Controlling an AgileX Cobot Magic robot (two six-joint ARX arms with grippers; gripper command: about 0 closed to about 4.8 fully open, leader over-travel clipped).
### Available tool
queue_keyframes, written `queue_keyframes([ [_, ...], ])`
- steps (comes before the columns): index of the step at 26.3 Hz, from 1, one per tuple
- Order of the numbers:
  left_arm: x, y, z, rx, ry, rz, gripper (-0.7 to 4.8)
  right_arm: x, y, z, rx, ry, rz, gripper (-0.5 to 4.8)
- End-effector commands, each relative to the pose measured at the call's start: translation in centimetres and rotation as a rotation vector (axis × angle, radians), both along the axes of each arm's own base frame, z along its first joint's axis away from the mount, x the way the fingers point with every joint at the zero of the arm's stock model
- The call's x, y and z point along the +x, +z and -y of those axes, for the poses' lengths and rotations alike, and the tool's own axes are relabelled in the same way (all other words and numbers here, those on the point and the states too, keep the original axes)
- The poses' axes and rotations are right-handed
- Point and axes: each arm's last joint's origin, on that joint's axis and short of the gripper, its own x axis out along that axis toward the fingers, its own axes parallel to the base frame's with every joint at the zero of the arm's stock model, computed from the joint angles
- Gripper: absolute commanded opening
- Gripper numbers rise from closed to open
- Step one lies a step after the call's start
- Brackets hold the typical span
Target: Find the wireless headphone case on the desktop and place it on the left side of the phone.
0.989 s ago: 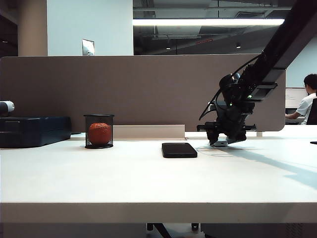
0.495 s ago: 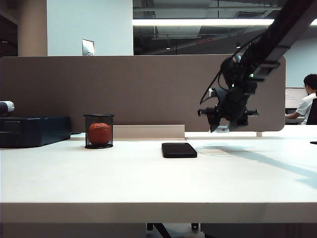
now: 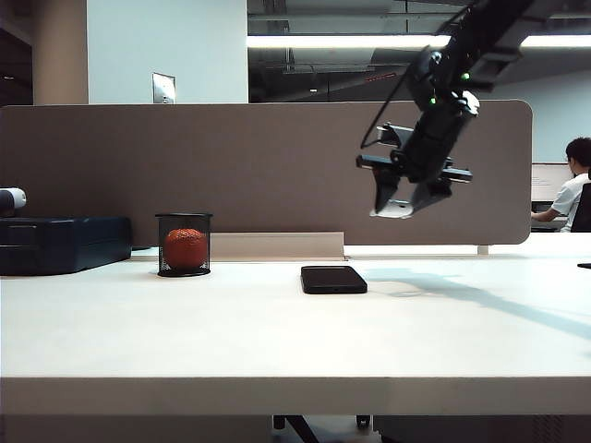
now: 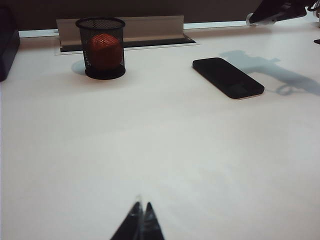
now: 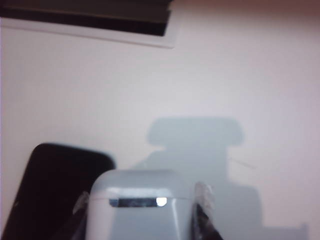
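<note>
I take the phone (image 3: 333,279) as my reference. It lies flat on the desktop (image 3: 277,341), a black slab with nothing touching it.

Right gripper (image 3: 399,201): I see it in the air, above the phone and off to its right in the exterior view, well clear of the desktop, with the grey-brown divider panel (image 3: 231,166) behind it. Its fingers are closed partway against the two sides of the wireless headphone case (image 5: 141,210). In the right wrist view the white case sits between the fingertips, its seam and a small bright spot facing the camera, and the phone (image 5: 47,190) shows below it on the desktop. The case is therefore held aloft, up and to the right of the phone, touching nothing but the gripper.

Left gripper (image 4: 140,225): in the left wrist view only its dark fingertips show, drawn together with no gap that I can see and nothing between them. It is over bare desktop, well apart from the phone on the near side.

To the left of the phone, well apart from it, stands a black mesh cup (image 3: 185,244) with an orange-red ball (image 3: 186,247) inside. Further left of the phone lies a dark blue box (image 3: 63,242).
</note>
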Motion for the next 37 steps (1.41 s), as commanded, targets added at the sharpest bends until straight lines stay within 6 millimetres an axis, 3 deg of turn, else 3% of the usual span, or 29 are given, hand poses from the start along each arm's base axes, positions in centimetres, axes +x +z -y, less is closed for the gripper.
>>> queue_keyframes([
  [1, 0.0, 0.1, 0.0, -0.002, -0.008, 0.005, -0.05, -1.6, 1.8, -2.0, 0.019, 0.064, -0.017, 1.98],
  [4, 0.0, 0.1, 0.0, -0.002, -0.008, 0.005, -0.05, -3.1, 2.8, -4.7, 0.020, 0.125, -0.017, 1.98],
  [12, 0.0, 0.1, 0.0, -0.005, -0.008, 0.003, -0.05, -6.8, 3.1, -12.7, 0.065, 0.265, -0.009, 1.98],
  [19, 0.0, 0.1, 0.0, -0.006, -0.007, 0.003, -0.05, -8.2, 3.3, -16.8, 0.062, 0.283, 0.111, 1.98],
  [24, 0.0, 0.1, 0.0, -0.008, -0.007, 0.002, -0.05, -7.2, 0.7, -17.6, 0.082, 0.220, 0.091, 1.98],
  [32, 0.0, 0.1, 0.0, -0.008, -0.008, 0.002, -0.05, -5.0, -6.1, -18.8, 0.042, 0.154, 0.082, 1.97],
  [37, 0.0, 0.1, 0.0, -0.008, -0.007, 0.002, -0.05, -4.5, -8.6, -18.7, -0.015, 0.098, 0.072, 1.97],
])
